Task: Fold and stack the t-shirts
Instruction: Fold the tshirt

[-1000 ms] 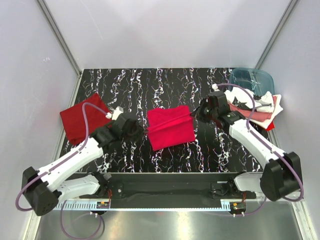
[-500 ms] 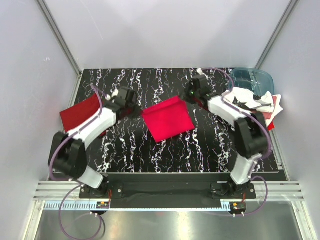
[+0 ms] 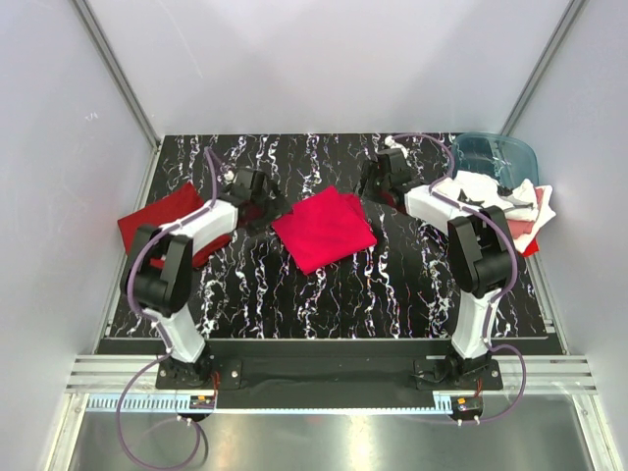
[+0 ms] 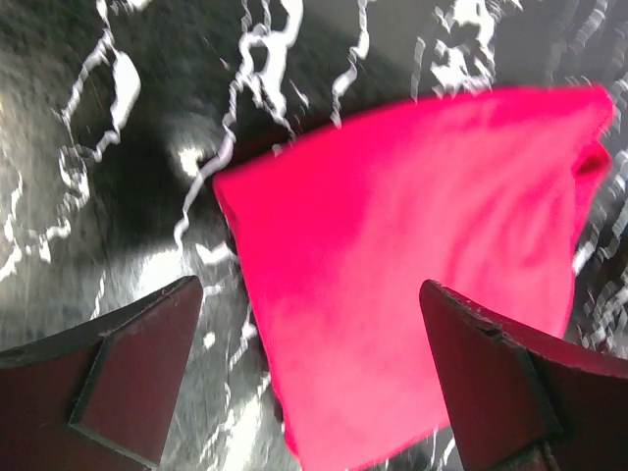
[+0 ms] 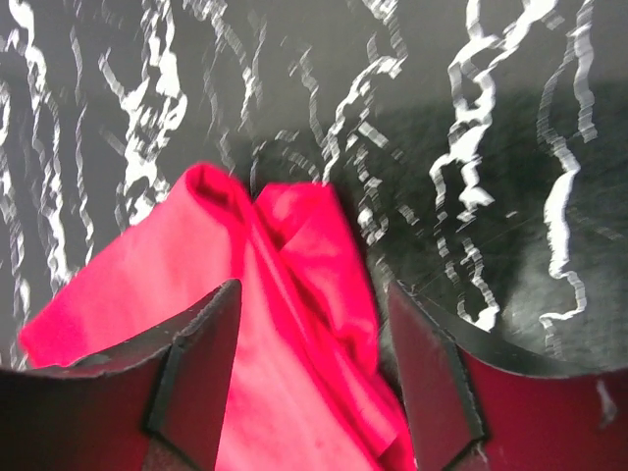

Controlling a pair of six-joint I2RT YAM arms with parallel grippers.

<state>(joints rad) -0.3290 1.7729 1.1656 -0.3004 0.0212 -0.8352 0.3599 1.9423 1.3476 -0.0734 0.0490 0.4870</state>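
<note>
Top view.
- Table (image 3: 392,285): one, black with white veining.
- T-shirts: I count five.
  - One crimson shirt (image 3: 324,229) lies folded mid-table, between the two arms.
  - One darker red shirt (image 3: 142,224) lies flat at the left edge, partly under the left arm.
  - Three are heaped at the right edge: a white shirt with dark marks (image 3: 481,188) on top, a salmon pink shirt (image 3: 510,228) under it, and a red shirt (image 3: 531,245) showing only as an edge at the bottom.
- Plastic tub (image 3: 496,154): one, blue-teal, in the far right corner just behind the heap.
- Left fingers (image 3: 257,201): one pair, just beside the crimson shirt's left side.
- Right fingers (image 3: 373,184): one pair, just beside its far right corner.

Left wrist view.
- Both fingers are spread wide apart with nothing between their pads.
- The crimson shirt (image 4: 412,265) lies on the table beyond and below them. The picture is blurred.

Right wrist view.
- The two fingers are parted and grip nothing.
- The crimson shirt's (image 5: 294,392) bunched corner sits between and below them. I cannot tell whether they touch the cloth.
</note>
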